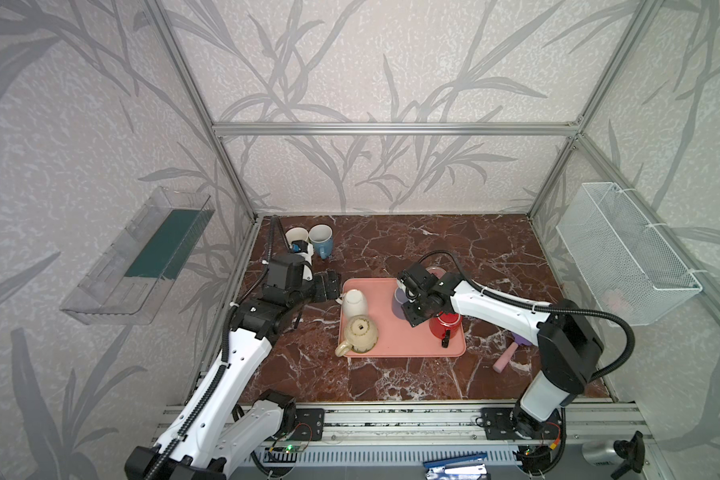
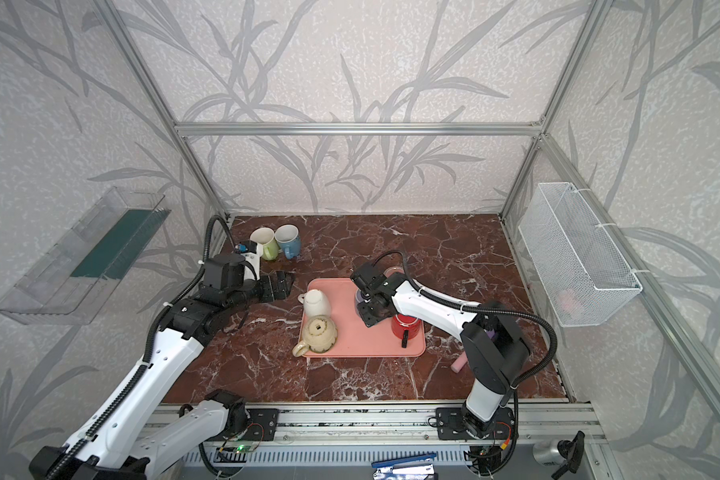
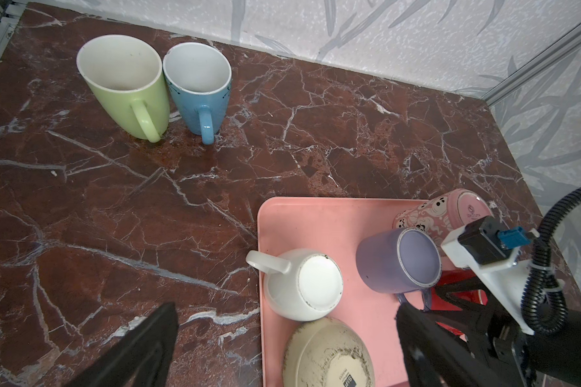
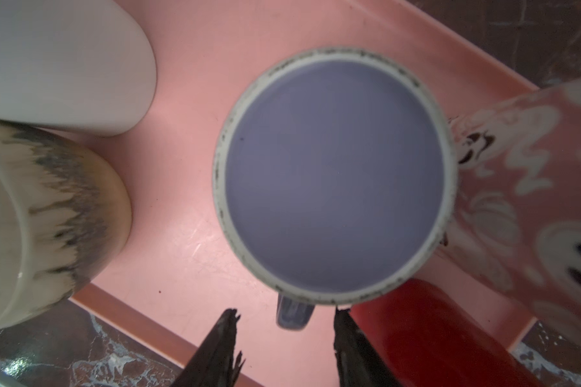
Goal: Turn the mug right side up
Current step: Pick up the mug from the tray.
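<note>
Lilac ceramic mug [image 4: 332, 174], base up, on pink plastic tray [image 4: 188, 234] at frame centre.
Its handle [image 4: 294, 316] is straddled but not gripped by the partly open right gripper [image 4: 284, 313]; the left gripper [image 3: 285, 306] is held wide, empty.

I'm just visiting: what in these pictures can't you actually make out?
- Purple mug: both top views, mostly covered by the right arm.
- Ghost-print mug: both top views, only a sliver shows behind that arm.
- Pink thing in the wire basket: both top views, veiled by mesh, too small.
- Purple object on the table: both top views, half hidden by the right arm.
</note>
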